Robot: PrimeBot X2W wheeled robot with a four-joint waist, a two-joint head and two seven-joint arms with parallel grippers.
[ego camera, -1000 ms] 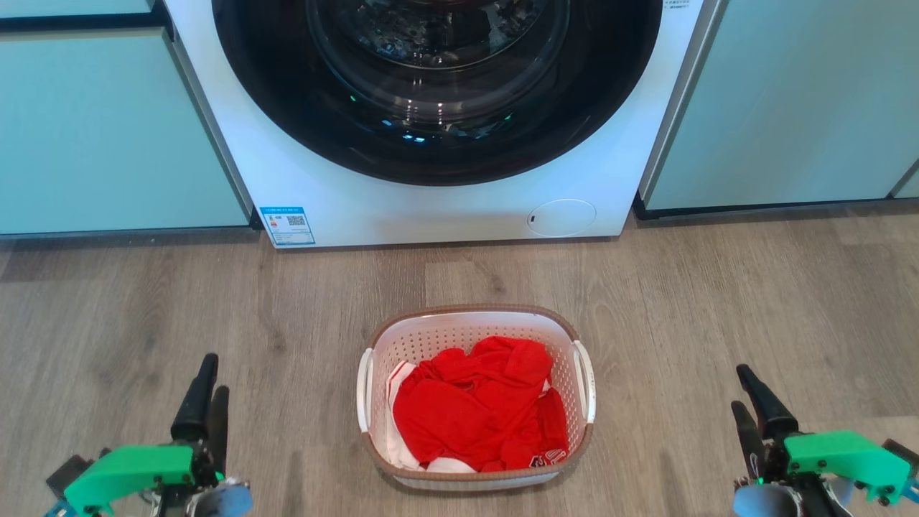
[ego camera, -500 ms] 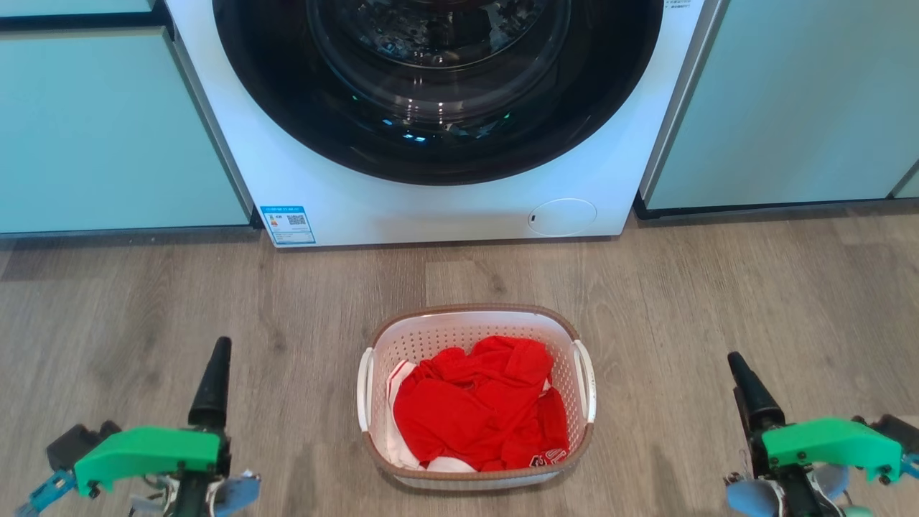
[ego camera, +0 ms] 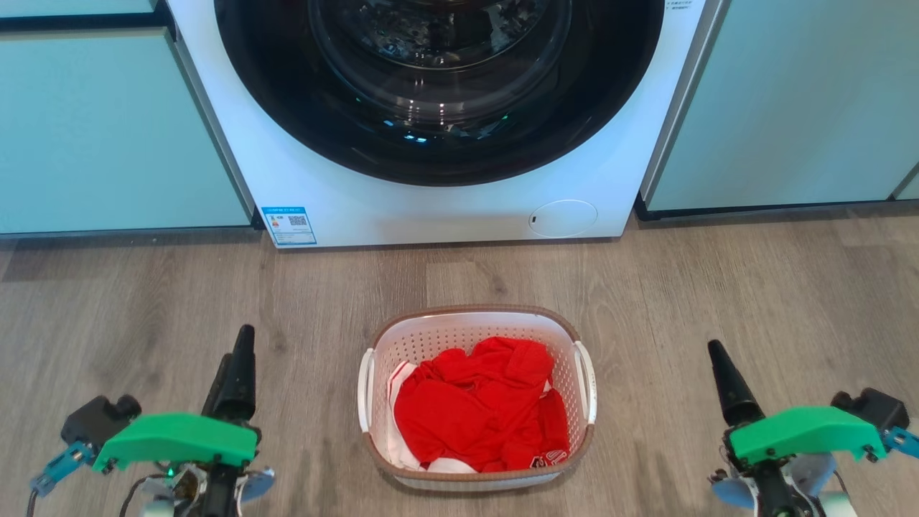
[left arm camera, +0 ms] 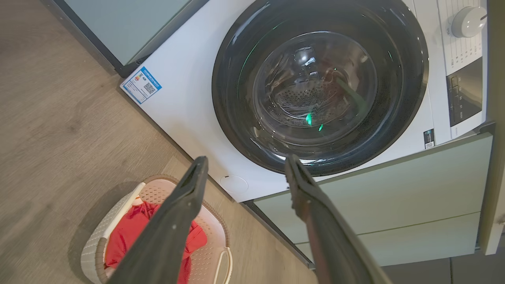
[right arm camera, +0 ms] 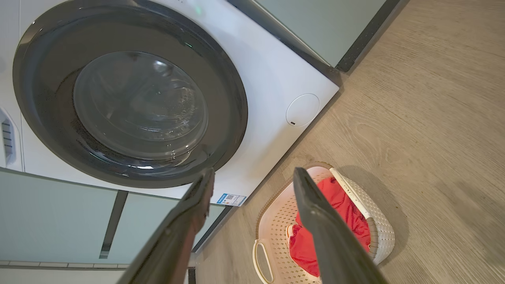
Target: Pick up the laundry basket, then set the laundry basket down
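The white perforated plastic laundry basket [ego camera: 467, 336] with brown woven-look rim sits on the wooden floor [ego camera: 143, 301] midway between the left tool [ego camera: 238, 345] and right tool [ego camera: 718, 355], both spread open, its white side handles [ego camera: 365, 391] facing them.

Splayed right gripper [right arm camera: 253, 172], laundry basket [right arm camera: 380, 232] of red clothes [right arm camera: 305, 242] near white washing machine [right arm camera: 272, 75]
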